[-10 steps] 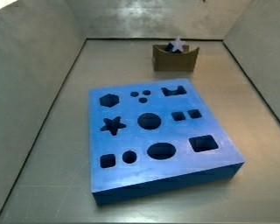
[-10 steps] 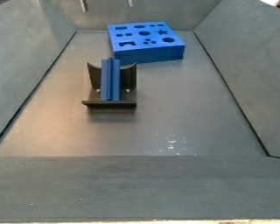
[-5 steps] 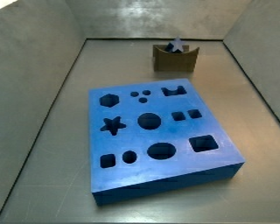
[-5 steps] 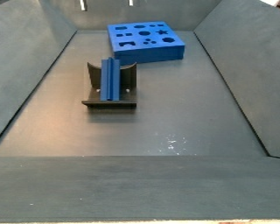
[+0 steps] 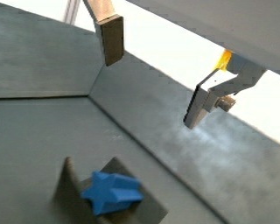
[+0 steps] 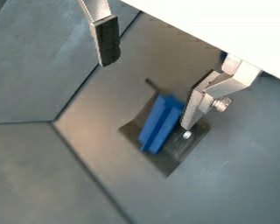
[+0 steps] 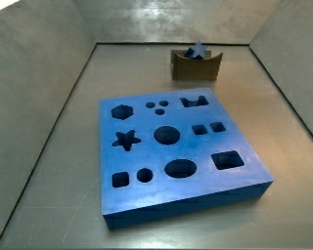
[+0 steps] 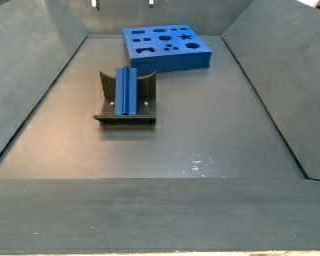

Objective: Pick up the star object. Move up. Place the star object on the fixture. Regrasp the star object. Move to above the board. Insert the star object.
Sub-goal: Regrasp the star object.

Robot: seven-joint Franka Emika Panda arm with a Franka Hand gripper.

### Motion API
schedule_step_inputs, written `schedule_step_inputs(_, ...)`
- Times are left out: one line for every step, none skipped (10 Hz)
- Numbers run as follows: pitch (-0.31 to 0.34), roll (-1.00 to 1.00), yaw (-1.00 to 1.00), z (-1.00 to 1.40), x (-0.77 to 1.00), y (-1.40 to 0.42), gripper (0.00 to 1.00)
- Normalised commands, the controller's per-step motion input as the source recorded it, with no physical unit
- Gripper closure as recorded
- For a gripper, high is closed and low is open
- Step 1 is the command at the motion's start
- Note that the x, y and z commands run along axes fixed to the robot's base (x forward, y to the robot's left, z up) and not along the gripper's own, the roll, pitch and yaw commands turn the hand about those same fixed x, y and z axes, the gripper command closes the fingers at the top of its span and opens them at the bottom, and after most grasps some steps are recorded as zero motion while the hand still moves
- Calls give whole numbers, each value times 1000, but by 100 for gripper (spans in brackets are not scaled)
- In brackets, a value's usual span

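Over the last second I saw nothing shift in either side view: the blue board [image 7: 183,151] lay in the same spot on the grey floor [image 8: 190,120], and the star object [image 8: 128,90] stayed propped on the fixture [image 8: 124,98], well apart from the board. In both wrist views the gripper [image 5: 154,79] hung high above the fixture with its 2 silver fingers [image 6: 105,35] spread wide and nothing between them, so it was released. I read the star object [image 5: 111,191] as a blue piece lying in the dark bracket. It appeared below the gripper in a wrist view [image 6: 164,122], close to 1 finger in the picture but not touched by it. The board's star-shaped hole [image 7: 124,140] stood unfilled.
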Motion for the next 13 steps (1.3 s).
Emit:
schedule_step_inputs(107,1000,78,-18,96,-44,0)
schedule_step_inputs(138,1000,101,-24,104,-44,0)
schedule_step_inputs(141,831,117,-25,104,-48,0)
schedule_step_inputs(128,584,141,-27,105,-49,0)
schedule_step_inputs(118,401,156,-24,104,-51,0)
schedule_step_inputs(100,268,164,-14,100,-36,0)
schedule_step_inputs(219,204,189,-1000,36,74,0)
schedule_step_inputs(185,183,200,-1000,38,73,0)
schedule_step_inputs(143,171,219,-1000,51,63,0)
schedule_step_inputs(92,151,230,-1000,69,52,0)
schedule_step_inputs(60,137,226,-1000,81,47,0)
schedule_step_inputs(36,133,218,-1000,88,43,0)
schedule_step_inputs(-14,133,192,-1000,103,34,0)
